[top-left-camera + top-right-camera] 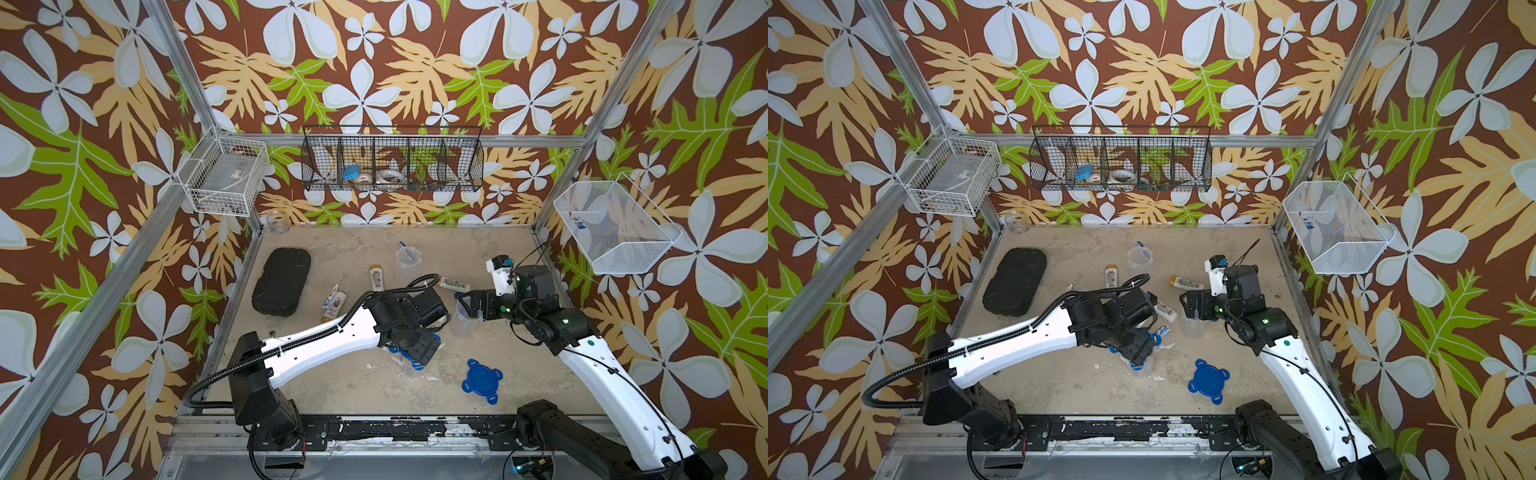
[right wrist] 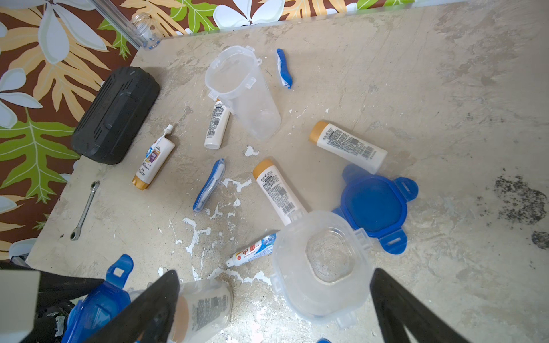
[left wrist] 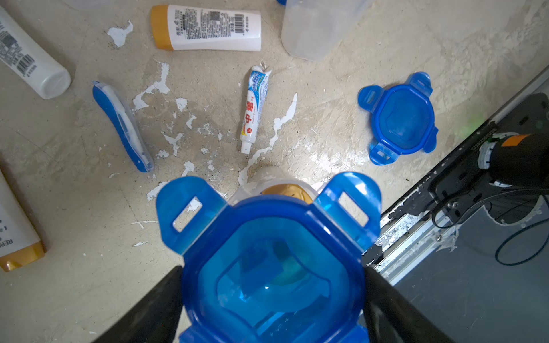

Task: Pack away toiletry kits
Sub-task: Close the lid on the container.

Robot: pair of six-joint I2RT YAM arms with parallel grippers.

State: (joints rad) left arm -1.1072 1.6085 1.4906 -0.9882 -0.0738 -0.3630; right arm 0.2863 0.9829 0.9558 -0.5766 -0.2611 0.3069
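top views: left gripper (image 1: 415,355) sat low over the front middle of the table (image 1: 353,386), with tabs of a blue lid (image 1: 418,367) poking out under it; the jaws were hidden there. right gripper (image 1: 473,305) hung over an empty cup (image 1: 459,323) toward the right side. far cup (image 1: 409,264) stood upright near the back. front lid (image 1: 482,380) lay flat near the front edge, well apart from both cups. gold-capped bottles (image 1: 376,278) lay scattered mid-table, black case (image 1: 281,281) at the left, glass jar (image 1: 278,220) in the back-left corner. left wrist: black fingers (image 3: 160,300) were clamped on opposite sides of the blue lid, tabs flared out, a gold bottle cap (image 3: 286,190) showing just beneath it. a toothpaste tube (image 3: 255,110) and a toothbrush (image 3: 121,127) lay loose on the table beyond, near the gold-capped bottles. right wrist: the right gripper's fingers (image 2: 148,306) were spread wide, gripping nothing, with the empty cup upright below them. side lid (image 2: 374,205) lay just beside that cup. lidded cup (image 2: 208,306) held a bottle. a second toothbrush (image 2: 283,68) lay beside the far cup, and a wrench (image 2: 84,210) lay near the table's left edge.
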